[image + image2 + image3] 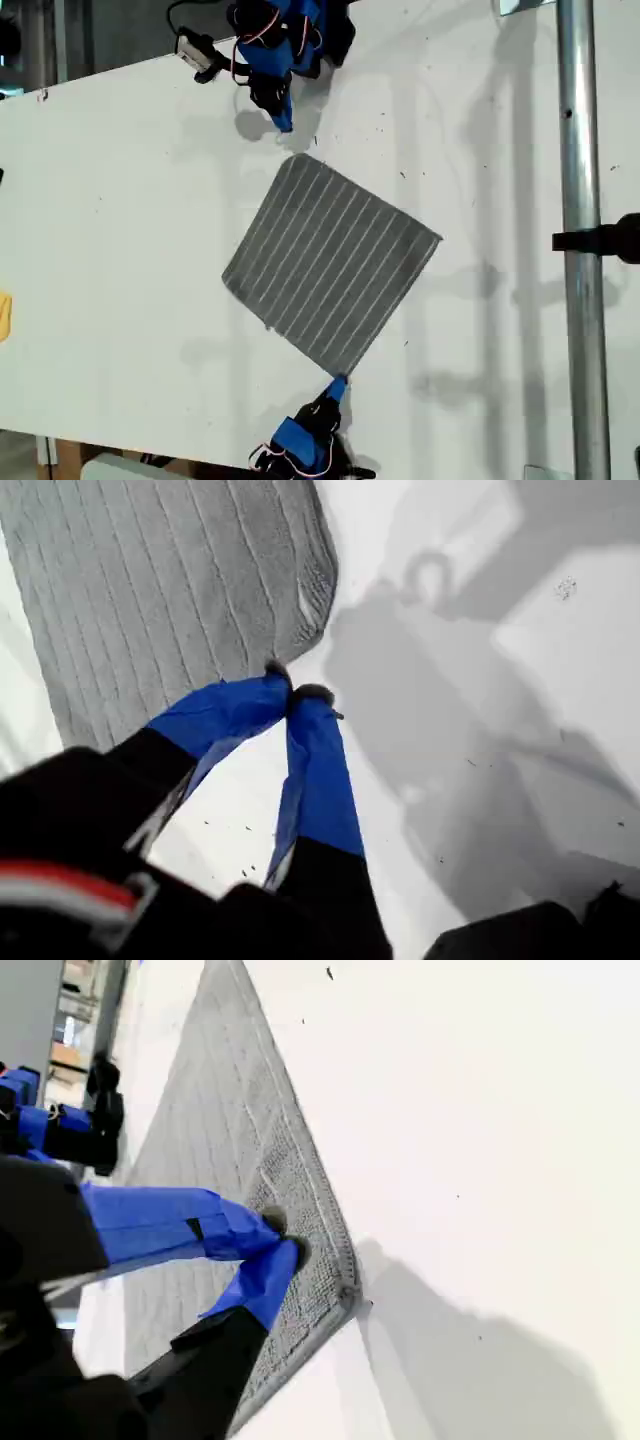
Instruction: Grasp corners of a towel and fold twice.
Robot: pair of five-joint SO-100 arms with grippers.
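We're looking at a white table (120, 250) that is filling nearly the whole exterior view, w/ a metal pole (578, 200) running top to bottom along the exterior view's right. The towel (330, 262) is lying flat and unfolded near the middle of the table. It's sitting turned like a diamond, one point toward each arm, and its thin white stripes are running diagonally.

Two blue arms are reaching in, one from the top edge of the exterior view and one from the bottom edge.

My first gripper (283, 122) is the top one. It's hanging just short of the nearest of the corners (300, 157), w/ a strip of bare table showing between them. In the first wrist view its fingers (320, 770) are pressing tip to tip, fully closed, w/ nothing between them as far as we're seeing. The towel's rounded edge (150, 580) is lying right past the tips.

My second gripper (338, 385) is the bottom one, and it's meeting the towel's bottom point. In the second wrist view (285, 1238) its fingers (150, 1225) are also closed together. The tips are resting on the cloth (220, 1140) just in from that corner (348, 1295) (we can't tell whether any fabric is pinched between them). The cloth there is lying flat, not lifted, and the other arm is showing far across the towel.
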